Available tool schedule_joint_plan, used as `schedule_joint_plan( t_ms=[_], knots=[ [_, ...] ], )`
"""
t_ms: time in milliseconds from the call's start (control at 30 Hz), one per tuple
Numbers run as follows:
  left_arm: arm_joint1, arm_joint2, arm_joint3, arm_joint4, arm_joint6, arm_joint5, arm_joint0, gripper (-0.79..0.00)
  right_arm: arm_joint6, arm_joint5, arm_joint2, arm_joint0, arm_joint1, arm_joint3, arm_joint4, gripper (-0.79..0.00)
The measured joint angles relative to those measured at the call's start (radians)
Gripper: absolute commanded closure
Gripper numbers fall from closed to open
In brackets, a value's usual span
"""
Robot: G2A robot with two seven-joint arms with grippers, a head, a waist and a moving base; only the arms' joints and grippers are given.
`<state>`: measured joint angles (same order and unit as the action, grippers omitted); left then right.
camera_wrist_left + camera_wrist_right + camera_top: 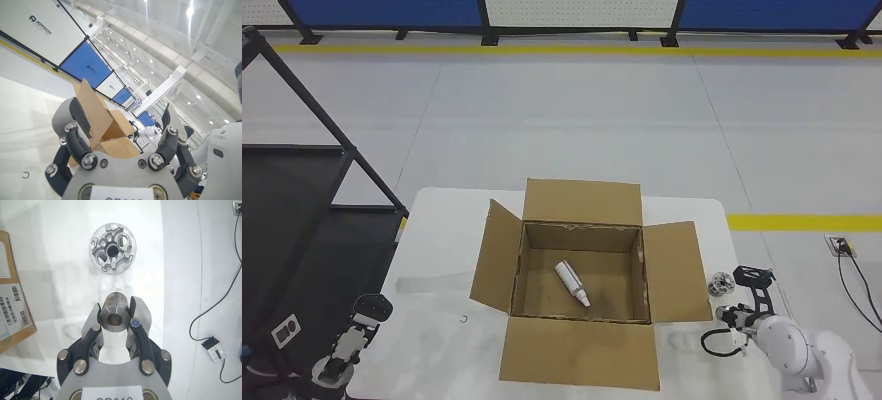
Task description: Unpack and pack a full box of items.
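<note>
The left gripper (121, 108) and right gripper (115, 306) match: pale grey finger shells, black ribbed pads (79, 115), black linkages, silver screws, grey plate, white label. A blue cap (135, 323), perhaps a screw cover, sits on the right's linkage.

One open brown cardboard box (577, 350) sits on the worktop (442, 240), with one white plastic bottle (572, 282) inside. To its right, one round grey cast-metal hub (123, 254) and one short hollow steel cylinder (115, 303). Over on the left, just one tiny open metal ring (25, 175).
</note>
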<state>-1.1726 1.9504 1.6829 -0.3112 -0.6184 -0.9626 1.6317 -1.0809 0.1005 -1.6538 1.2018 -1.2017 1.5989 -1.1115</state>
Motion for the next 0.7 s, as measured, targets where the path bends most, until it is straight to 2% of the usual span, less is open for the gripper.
schedule_joint_plan(
  t_ms=[333, 433, 500, 600, 700],
  knots=[
    [0.0, 0.0, 0.0, 0.0, 0.0, 0.0, 0.0, -0.785, -0.052, -0.009, 0.051, -0.073, 0.004, -0.087, -0.017, 0.0],
    [0.0, 0.0, 0.0, 0.0, 0.0, 0.0, 0.0, -0.785, -0.053, -0.004, 0.057, -0.085, 0.004, -0.104, -0.015, -0.203],
    [0.0, 0.0, 0.0, 0.0, 0.0, 0.0, 0.0, -0.785, -0.053, 0.002, 0.06, -0.091, 0.005, -0.115, -0.018, -0.296],
    [0.0, 0.0, 0.0, 0.0, 0.0, 0.0, 0.0, -0.785, -0.049, 0.006, 0.064, -0.096, 0.006, -0.121, -0.017, -0.351],
    [0.0, 0.0, 0.0, 0.0, 0.0, 0.0, 0.0, -0.785, -0.038, 0.009, 0.065, -0.095, 0.007, -0.12, -0.009, -0.357]
  ],
)
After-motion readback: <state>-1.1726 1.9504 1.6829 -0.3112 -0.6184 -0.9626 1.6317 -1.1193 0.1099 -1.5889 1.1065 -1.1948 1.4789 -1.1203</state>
